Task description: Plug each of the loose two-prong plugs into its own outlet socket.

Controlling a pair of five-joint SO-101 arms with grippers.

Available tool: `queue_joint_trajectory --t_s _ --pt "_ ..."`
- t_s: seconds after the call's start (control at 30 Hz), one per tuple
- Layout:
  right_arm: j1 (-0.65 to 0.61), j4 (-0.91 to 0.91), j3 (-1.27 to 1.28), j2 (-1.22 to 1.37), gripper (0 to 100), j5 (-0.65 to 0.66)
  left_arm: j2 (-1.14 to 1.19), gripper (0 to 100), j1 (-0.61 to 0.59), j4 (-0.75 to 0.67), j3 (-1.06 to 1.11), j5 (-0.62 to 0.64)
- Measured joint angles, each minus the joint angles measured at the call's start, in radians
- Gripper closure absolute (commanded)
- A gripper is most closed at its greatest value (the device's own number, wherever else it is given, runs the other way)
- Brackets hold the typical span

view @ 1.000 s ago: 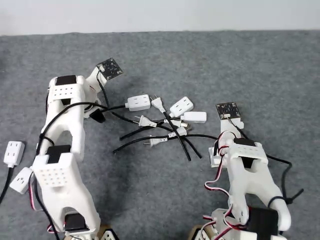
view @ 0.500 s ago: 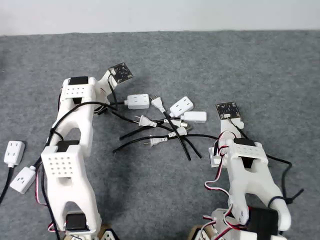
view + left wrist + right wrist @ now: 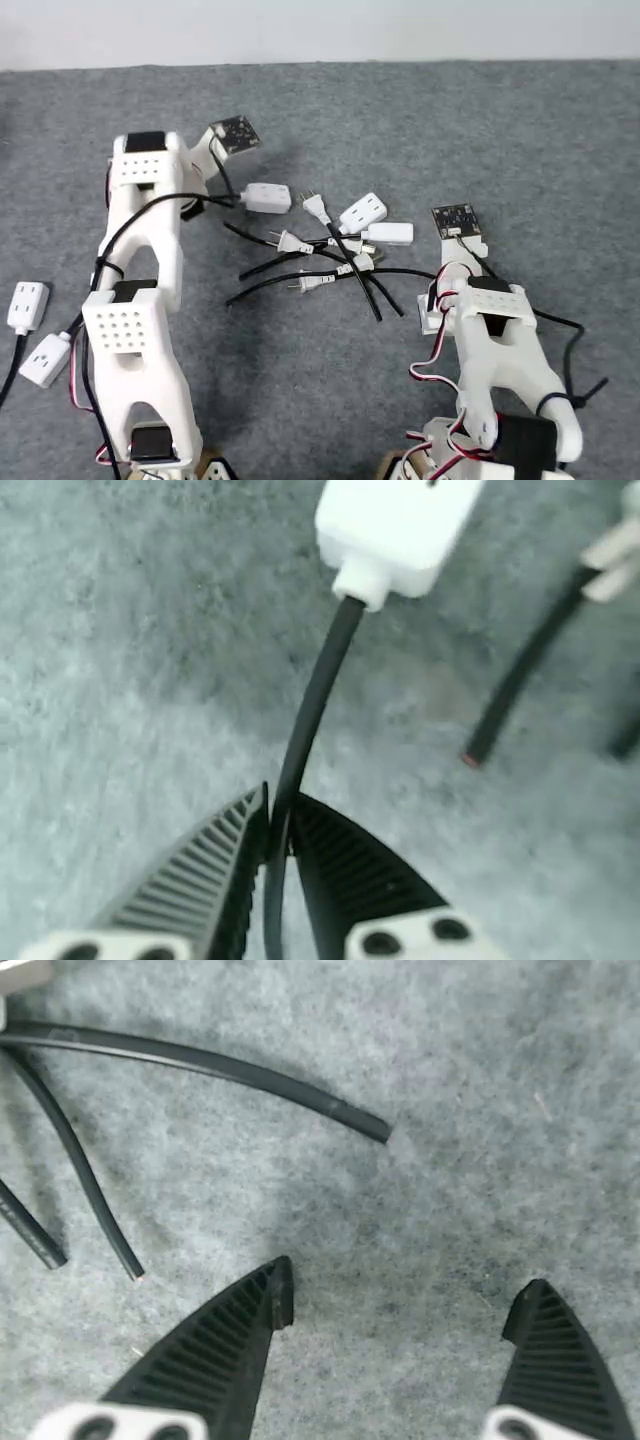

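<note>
Here the left hand (image 3: 277,815) is pinched tight on the black cord (image 3: 315,695) just behind a white outlet socket (image 3: 395,525) — seen from above, that socket sits near the loose two-prong plugs (image 3: 290,243), on their left. The right hand (image 3: 405,1300) gapes wide over the grey desk (image 3: 450,1080) — holding nothing, with cut cord ends (image 3: 370,1128) nearby.

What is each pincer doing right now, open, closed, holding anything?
Left pincer: closed on the black cord of the white outlet socket.
Right pincer: open, holding nothing, above the grey mat.
</note>
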Motion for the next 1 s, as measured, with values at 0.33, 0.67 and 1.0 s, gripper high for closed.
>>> queue_joint_trajectory --t_s 0.33,0.67,1.0 --pt "0.0 0.0 0.0 0.0 66.0 0.0 -0.015 99 -0.133 0.245 -0.187 -0.064" --pt "0.0 0.0 0.0 0.0 66.0 0.0 -0.341 99 -0.273 0.245 0.147 -0.29" --pt "0.0 0.0 0.0 0.0 66.0 0.0 -0.555 99 -0.47 0.245 0.436 -0.542"
